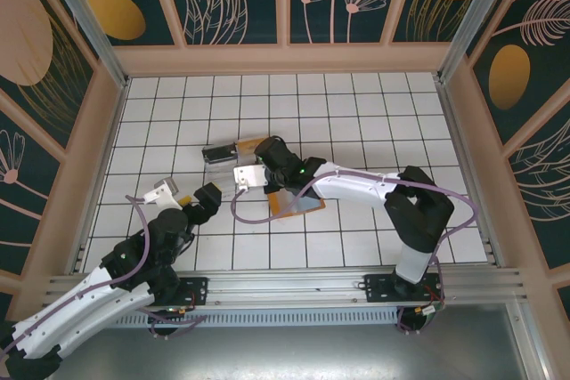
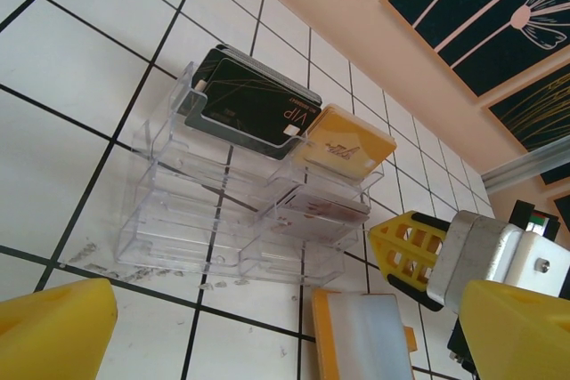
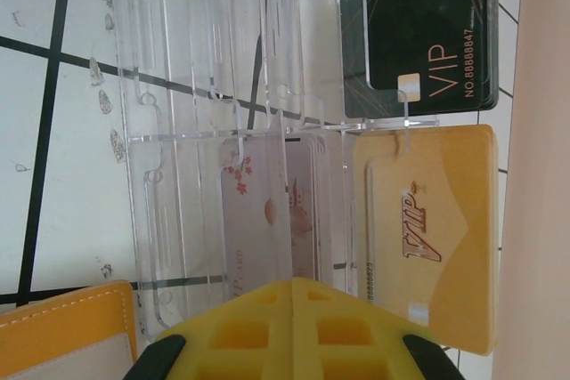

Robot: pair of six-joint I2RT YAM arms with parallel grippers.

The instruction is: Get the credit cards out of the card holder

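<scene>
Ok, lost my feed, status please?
Left gripper: jaws open, empty. Right gripper: jaws shut, beside card holder, lying open. Clear tray close ahead, cards in it.

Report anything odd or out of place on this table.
Small scuff marks fleck the tile along the lowest edge of the clear tray, and the tray seems to sit slightly askew to the tile grid. Nothing looks spilled or broken.

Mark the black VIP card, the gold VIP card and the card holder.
black VIP card (image 2: 254, 104): left wrist view, middle of its face.
gold VIP card (image 3: 427, 224): right wrist view, by the VIP lettering.
card holder (image 3: 62, 313): right wrist view, orange stitched edge.
</scene>
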